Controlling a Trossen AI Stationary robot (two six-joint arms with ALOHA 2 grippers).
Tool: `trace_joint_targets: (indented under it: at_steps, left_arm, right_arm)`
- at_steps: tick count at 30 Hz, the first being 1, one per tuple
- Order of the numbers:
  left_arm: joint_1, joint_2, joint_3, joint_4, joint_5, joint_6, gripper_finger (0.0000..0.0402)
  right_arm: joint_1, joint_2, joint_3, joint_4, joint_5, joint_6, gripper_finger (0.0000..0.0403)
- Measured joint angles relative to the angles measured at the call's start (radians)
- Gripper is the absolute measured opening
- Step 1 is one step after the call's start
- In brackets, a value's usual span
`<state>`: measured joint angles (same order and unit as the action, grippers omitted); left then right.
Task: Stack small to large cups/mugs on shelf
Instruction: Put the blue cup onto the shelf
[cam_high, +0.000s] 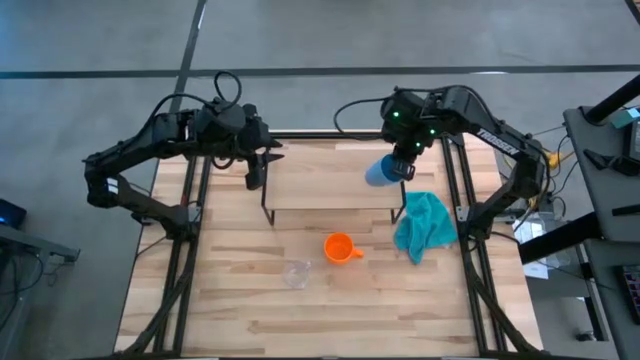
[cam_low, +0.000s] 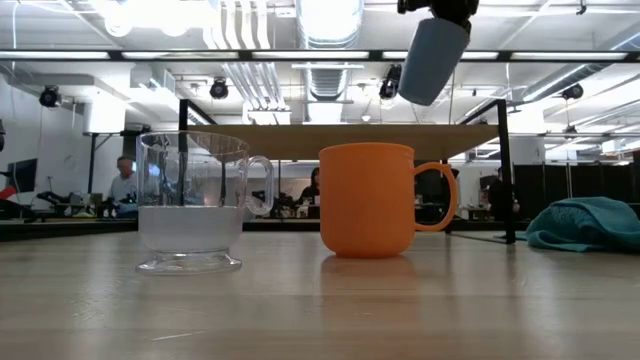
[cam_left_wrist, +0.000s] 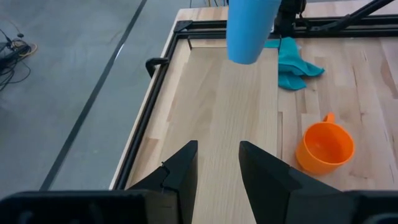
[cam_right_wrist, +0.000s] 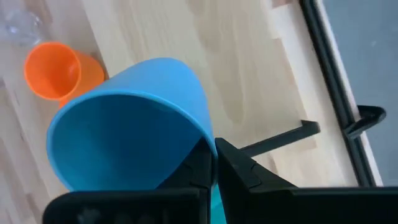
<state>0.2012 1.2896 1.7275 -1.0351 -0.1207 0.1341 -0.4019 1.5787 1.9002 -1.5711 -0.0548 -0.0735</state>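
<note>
Above the shelf's (cam_high: 330, 190) right end, the right gripper (cam_high: 400, 165) is pinching the light blue cup's (cam_high: 381, 172) rim, tilted; the left gripper (cam_high: 255, 160) is waiting, parted, at the left end.

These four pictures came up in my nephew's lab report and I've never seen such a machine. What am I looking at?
Two dark robot arms work at a wooden table. One camera looks straight down, one sits level with the tabletop, and one rides on each wrist.

The right gripper is shut on the rim of a light blue cup, held tilted in the air above the right end of the shelf, a low wooden board on thin black legs. The left gripper waits at the shelf's left end, fingers open and empty.

On the table in front of the shelf stand an orange mug and a clear glass. A teal cloth lies beside the shelf's right end.
</note>
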Motion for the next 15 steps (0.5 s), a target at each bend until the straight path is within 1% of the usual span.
trace_joint_targets:
  at_steps: [9,12,15]
  left_arm:
    - [0.0,0.0,0.0,0.003,0.0,0.0,0.0105]
    - [0.0,0.0,0.0,0.008,0.0,0.0,0.0105]
    - [0.0,0.0,0.0,0.014,0.0,0.0,0.0105]
  right_arm:
    - [-0.001,0.009,-0.093,0.0,0.008,-0.04,0.0008]
    - [0.0,0.009,-0.115,0.0,0.048,-0.044,0.0008]
    - [-0.002,0.009,-0.125,-0.001,0.06,-0.058,0.0009]
